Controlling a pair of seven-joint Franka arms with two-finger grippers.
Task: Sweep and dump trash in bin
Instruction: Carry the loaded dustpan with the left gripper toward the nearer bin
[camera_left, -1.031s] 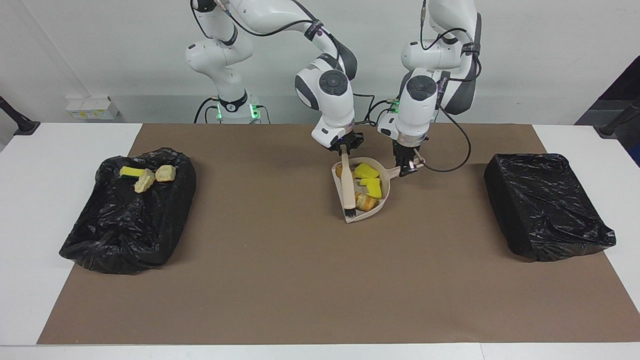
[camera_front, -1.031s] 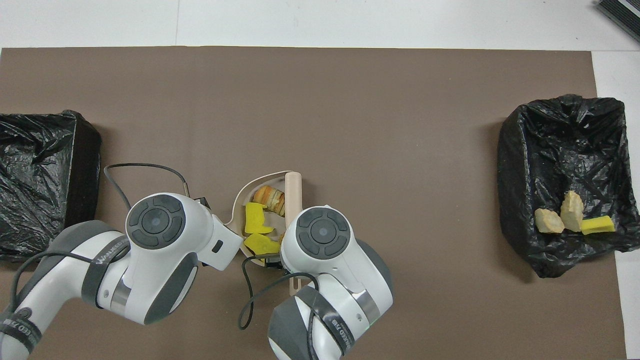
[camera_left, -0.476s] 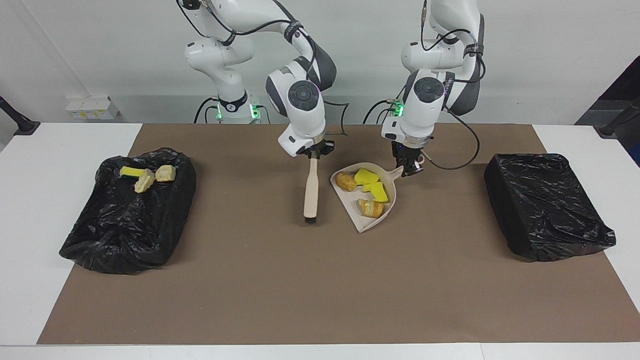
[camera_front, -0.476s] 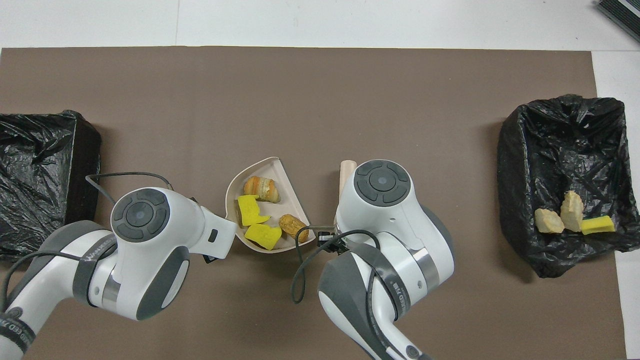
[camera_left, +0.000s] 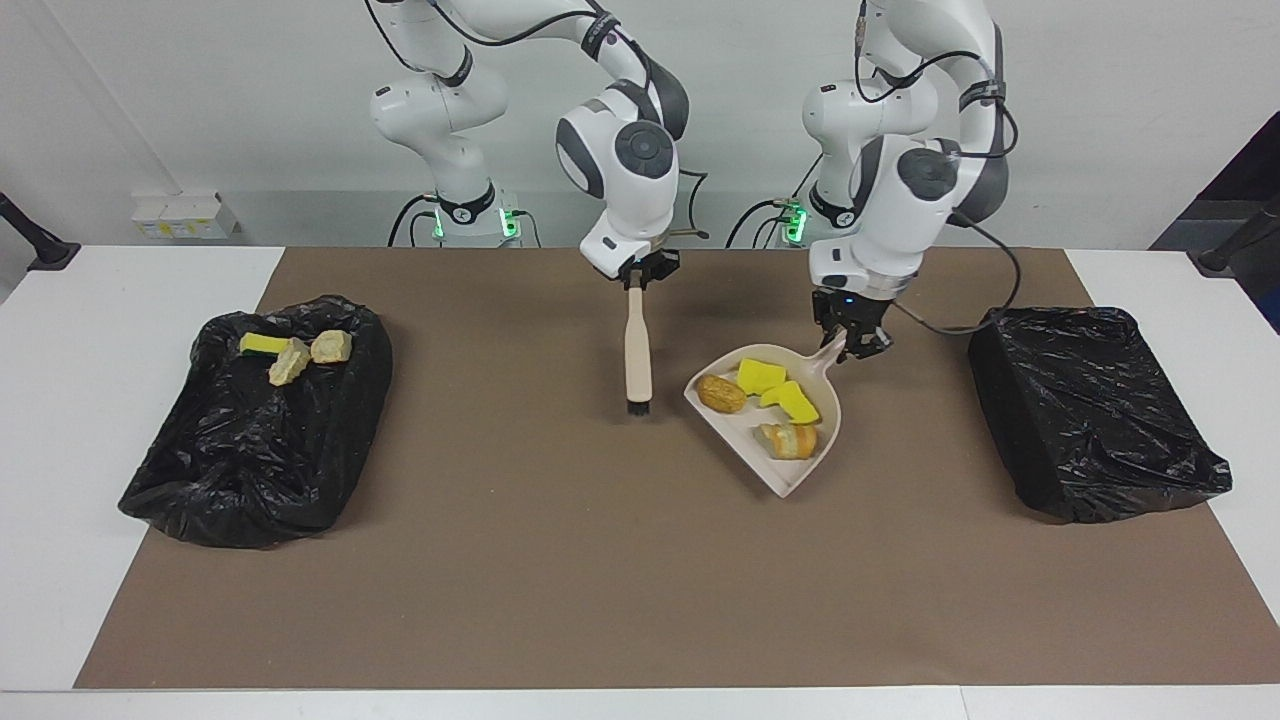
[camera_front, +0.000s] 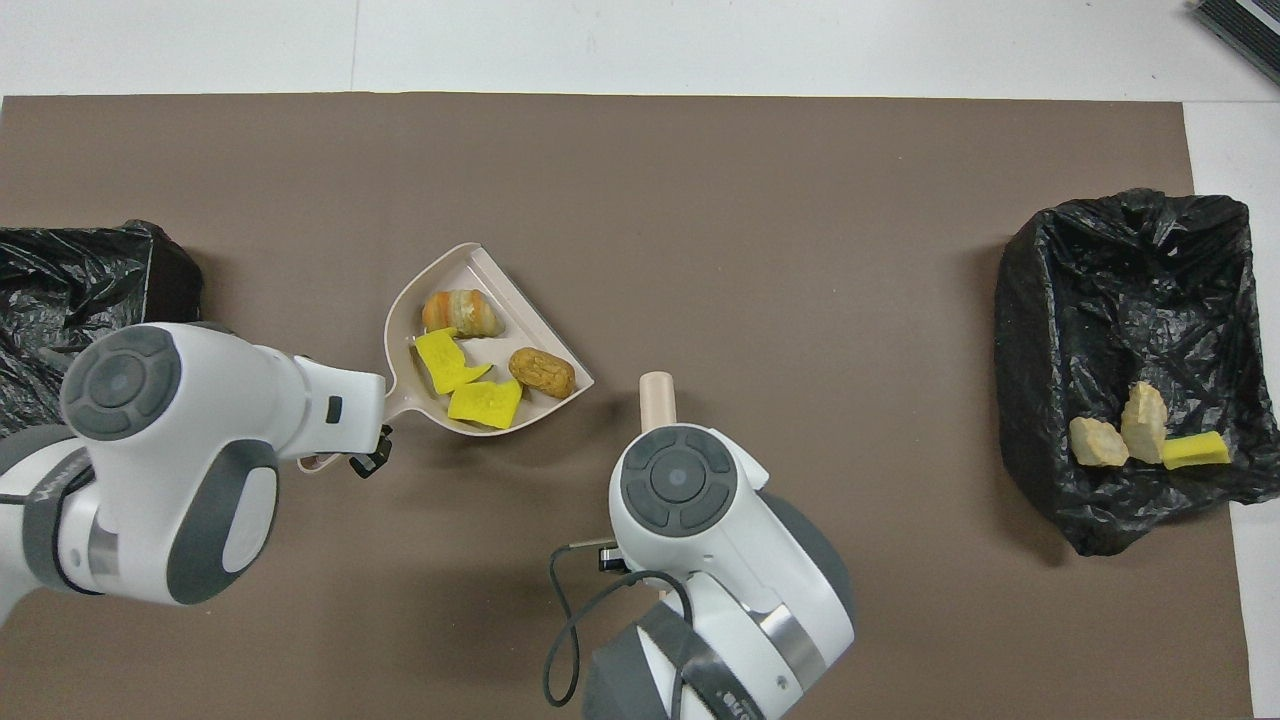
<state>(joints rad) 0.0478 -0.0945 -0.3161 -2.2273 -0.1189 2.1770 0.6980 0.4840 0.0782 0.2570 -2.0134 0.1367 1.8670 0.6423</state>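
Four pieces of the trash (camera_left: 765, 401) are carried in the beige dustpan (camera_left: 790, 470): two yellow sponge scraps (camera_left: 775, 386) and two brown bread-like chunks (camera_left: 722, 393). The pan is kept roughly level, seemingly raised off the brown mat (camera_left: 560, 560), its closed back at the handle and its open lip pointing toward 8 o'clock in the facing view, apparently so that nothing rolls out. The handle is clamped in the left gripper (camera_left: 852, 342), fingers closed on it. At 3 o'clock from the pan, at the left arm's end of the worktop, a bin lined in black plastic (camera_left: 1090, 420) is found, judged the likely dump target. The brush (camera_left: 637, 350) is held roughly level by its handle in the right gripper (camera_left: 640, 280), fingers shut on it, bristles down, beside the pan at 9 o'clock and clear of it. Three more pieces (camera_left: 295, 352) are already lying in the other black-lined bin (camera_left: 250, 450) at the right arm's end
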